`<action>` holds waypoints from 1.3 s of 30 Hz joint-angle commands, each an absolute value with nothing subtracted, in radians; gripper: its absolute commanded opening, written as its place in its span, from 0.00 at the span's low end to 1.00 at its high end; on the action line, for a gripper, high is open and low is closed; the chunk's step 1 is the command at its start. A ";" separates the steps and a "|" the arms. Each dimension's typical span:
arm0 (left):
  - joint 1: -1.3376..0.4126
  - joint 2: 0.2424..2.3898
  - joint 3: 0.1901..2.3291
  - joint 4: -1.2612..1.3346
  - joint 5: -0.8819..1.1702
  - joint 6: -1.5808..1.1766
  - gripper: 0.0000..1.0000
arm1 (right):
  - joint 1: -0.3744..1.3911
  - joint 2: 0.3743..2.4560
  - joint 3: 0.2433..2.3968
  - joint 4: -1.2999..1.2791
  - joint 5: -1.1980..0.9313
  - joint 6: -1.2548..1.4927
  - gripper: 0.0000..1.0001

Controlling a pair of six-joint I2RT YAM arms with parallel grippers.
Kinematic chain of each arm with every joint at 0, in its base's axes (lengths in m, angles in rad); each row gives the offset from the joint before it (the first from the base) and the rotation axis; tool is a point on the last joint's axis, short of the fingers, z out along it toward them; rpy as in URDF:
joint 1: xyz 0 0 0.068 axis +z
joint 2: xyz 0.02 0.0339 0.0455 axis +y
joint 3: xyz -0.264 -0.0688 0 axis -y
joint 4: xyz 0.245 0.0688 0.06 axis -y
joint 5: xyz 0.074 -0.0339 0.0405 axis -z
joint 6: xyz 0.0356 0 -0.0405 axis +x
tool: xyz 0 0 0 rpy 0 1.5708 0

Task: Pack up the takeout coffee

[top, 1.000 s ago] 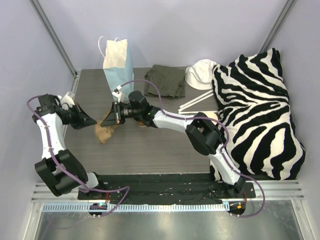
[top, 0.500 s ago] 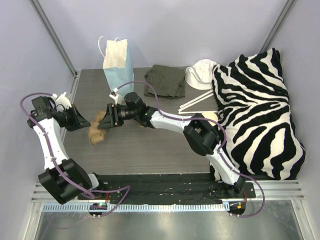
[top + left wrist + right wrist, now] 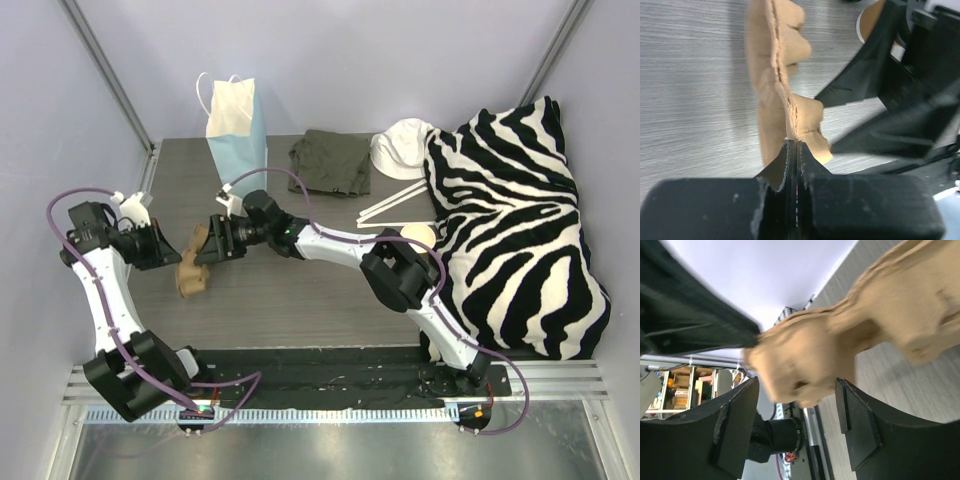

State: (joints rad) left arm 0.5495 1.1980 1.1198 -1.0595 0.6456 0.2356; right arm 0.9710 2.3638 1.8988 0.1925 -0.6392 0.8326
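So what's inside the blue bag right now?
Only the bag's white inner wall shows through its open top. The bottom is hidden by its blue side, so I cannot tell if it's empty.

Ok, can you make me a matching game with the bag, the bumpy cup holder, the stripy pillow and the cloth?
Things:
1. paper bag
2. cup carrier
3. pillow
4. cloth

Descriptions:
A. black and white stripes
B. brown, pinched in the left gripper
C. light blue, standing upright
D. olive green, lying folded in a square

Pairs: 1-C, 2-B, 3-A, 4-D
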 commanded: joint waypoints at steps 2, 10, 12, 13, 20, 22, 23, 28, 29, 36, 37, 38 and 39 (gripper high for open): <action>0.540 1.118 1.077 -1.045 0.632 0.360 0.00 | 0.966 2.378 1.950 0.199 -0.615 0.821 0.66; 0.537 1.013 1.000 -1.039 0.595 0.523 0.00 | 0.942 2.399 1.974 0.247 -0.614 0.894 0.63; 0.538 0.983 0.989 -1.040 0.598 0.561 0.00 | 0.942 2.411 1.980 0.252 -0.615 0.902 0.63; 0.540 0.976 0.977 -1.046 0.606 0.571 0.00 | 0.942 2.414 1.980 0.258 -0.617 0.917 0.63; 0.537 0.923 0.945 -1.039 0.615 0.589 0.00 | 0.946 2.434 1.974 0.262 -0.615 0.910 0.61; 0.538 0.931 0.945 -1.034 0.614 0.568 0.00 | 0.954 2.436 1.965 0.249 -0.612 0.893 0.61; 0.538 0.937 0.948 -1.029 0.617 0.555 0.00 | 0.960 2.436 1.962 0.244 -0.612 0.873 0.60; 0.538 0.985 0.982 -1.022 0.637 0.471 0.00 | 0.976 2.430 1.950 0.184 -0.595 0.793 0.58; 0.535 0.991 0.986 -1.016 0.626 0.456 0.00 | 0.974 2.424 1.950 0.181 -0.597 0.790 0.58; 0.538 1.026 1.037 -0.965 0.597 0.325 0.00 | 0.974 2.379 2.020 0.155 -0.627 0.733 0.61; 0.538 1.026 1.042 -0.963 0.603 0.315 0.00 | 0.974 2.376 2.023 0.152 -0.629 0.723 0.62; 0.538 1.028 1.045 -0.963 0.610 0.308 0.00 | 0.974 2.362 2.023 0.152 -0.626 0.716 0.63; 0.538 1.029 1.046 -0.963 0.615 0.298 0.00 | 0.974 2.359 2.025 0.150 -0.626 0.713 0.63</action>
State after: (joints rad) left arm 0.5426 1.0302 0.9970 -1.0161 0.5896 0.3733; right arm 0.9676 2.4500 1.9625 0.1337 -0.6128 0.7692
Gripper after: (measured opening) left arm 0.010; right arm 0.622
